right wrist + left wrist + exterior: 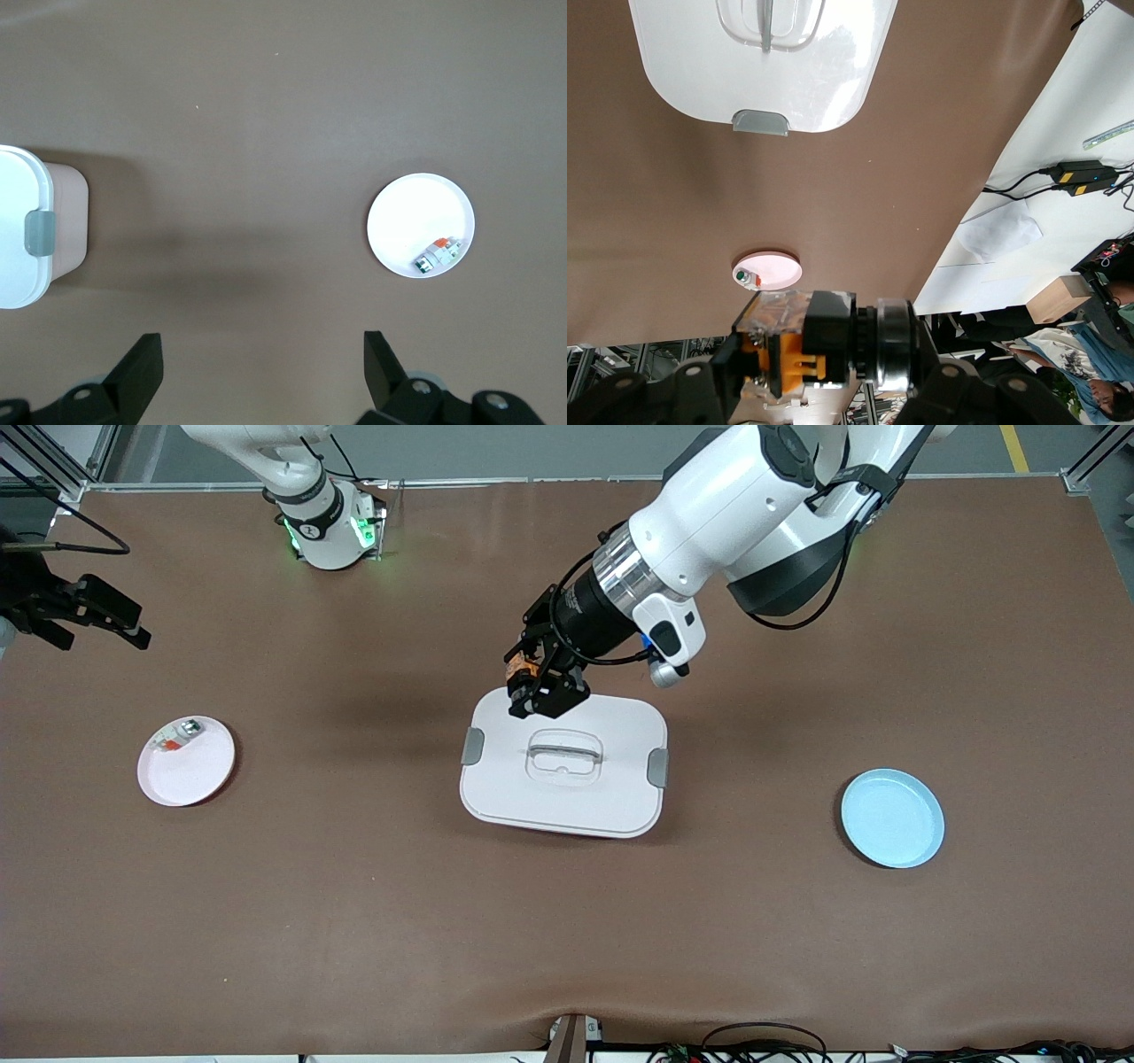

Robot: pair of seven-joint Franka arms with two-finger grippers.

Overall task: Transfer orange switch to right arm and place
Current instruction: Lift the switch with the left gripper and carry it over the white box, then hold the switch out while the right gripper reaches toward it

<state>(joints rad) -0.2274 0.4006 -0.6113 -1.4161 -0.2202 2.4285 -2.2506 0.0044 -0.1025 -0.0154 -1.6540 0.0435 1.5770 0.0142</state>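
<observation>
My left gripper (534, 687) hangs over the edge of the white lidded box (567, 806) that is farther from the front camera. It is shut on the orange switch (521, 666), a stubby black part with orange on it. In the left wrist view the switch (804, 352) lies crosswise between the fingers of the left gripper (802, 365), its black body and metal ring sticking out to one side. My right gripper (97, 636) is open and empty, up in the air at the right arm's end of the table. Its dark fingers (142, 363) stand wide apart over bare table.
A pink plate (195, 775) toward the right arm's end holds a small silvery-clear part with a red-orange strip (177, 737); the plate (416, 212) also shows in the right wrist view. A light blue plate (892, 817) lies toward the left arm's end.
</observation>
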